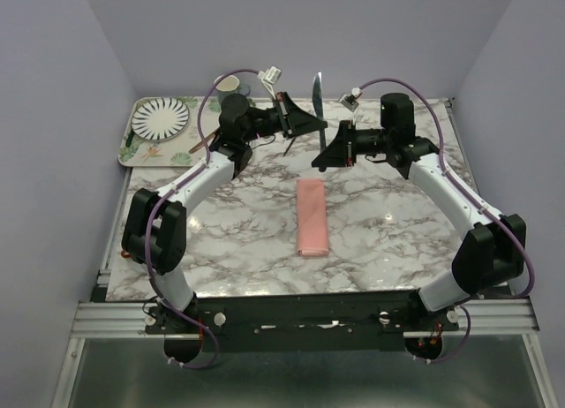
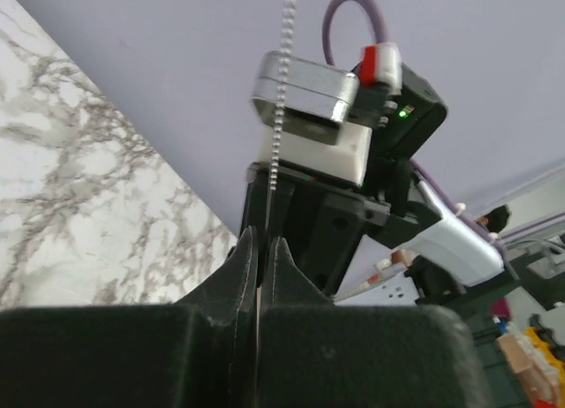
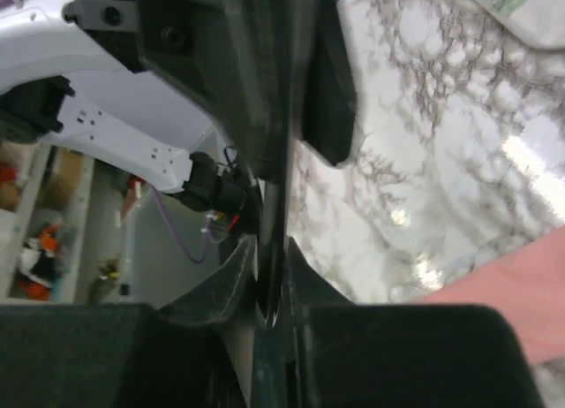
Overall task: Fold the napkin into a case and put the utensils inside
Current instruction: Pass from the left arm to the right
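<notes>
Standing upright at twelve o'clock from the case (image 1: 312, 216): knife (image 1: 316, 88), clamped in the left gripper (image 1: 309, 123). Right gripper (image 1: 322, 157) flanks its lower end, grip unclear. Stiff, slick steel; take the handle.

We find the far-centre lane blocked: left gripper (image 1: 309, 121) & right gripper (image 1: 325, 156) meet at an upright knife (image 1: 317, 92). Case (image 1: 312, 216) lies midway on the table (image 1: 397, 222); marble either side is open. Tray (image 1: 126, 147) w/ plate (image 1: 160, 118) fills far-L corner.
</notes>
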`<state>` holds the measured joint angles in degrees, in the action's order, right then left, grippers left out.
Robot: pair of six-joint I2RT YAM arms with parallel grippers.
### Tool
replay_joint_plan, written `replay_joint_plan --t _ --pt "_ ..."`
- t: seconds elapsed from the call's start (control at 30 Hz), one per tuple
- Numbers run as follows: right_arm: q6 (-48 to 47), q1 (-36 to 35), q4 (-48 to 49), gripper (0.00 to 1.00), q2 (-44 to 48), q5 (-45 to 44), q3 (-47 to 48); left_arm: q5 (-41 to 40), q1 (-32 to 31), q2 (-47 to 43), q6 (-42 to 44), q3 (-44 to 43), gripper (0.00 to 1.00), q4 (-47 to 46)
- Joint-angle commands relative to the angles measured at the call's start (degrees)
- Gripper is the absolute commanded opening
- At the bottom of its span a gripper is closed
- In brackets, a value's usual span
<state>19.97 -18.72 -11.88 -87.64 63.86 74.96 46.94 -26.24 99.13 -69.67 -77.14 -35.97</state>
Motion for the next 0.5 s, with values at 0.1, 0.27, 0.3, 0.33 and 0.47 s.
replay_joint_plan --t 0.1,0.27,0.3,0.33,0.47 --pt "2.19 0.17 3.18 0.01 -0.52 -2.32 1.95 -4.73 -0.04 -1.74 11.11 -7.74 0.28 23.90" --pt "1.65 0.18 3.00 0.01 1.50 -13.38 -0.60 -24.23 -0.83 -2.63 27.10 -19.60 0.57 52.46" --pt "1.83 0.26 2.74 0.01 1.50 -15.41 -0.95 -25.65 -1.01 -2.89 27.91 -19.88 0.57 55.19" --pt "1.57 0.18 2.39 0.01 1.50 -18.21 -1.04 -27.15 -1.88 -3.15 28.79 -20.06 0.53 56.43" --pt "0.86 0.00 0.55 0.01 0.89 -22.98 -0.78 -34.27 -4.96 -1.93 33.28 -24.10 0.50 63.03"
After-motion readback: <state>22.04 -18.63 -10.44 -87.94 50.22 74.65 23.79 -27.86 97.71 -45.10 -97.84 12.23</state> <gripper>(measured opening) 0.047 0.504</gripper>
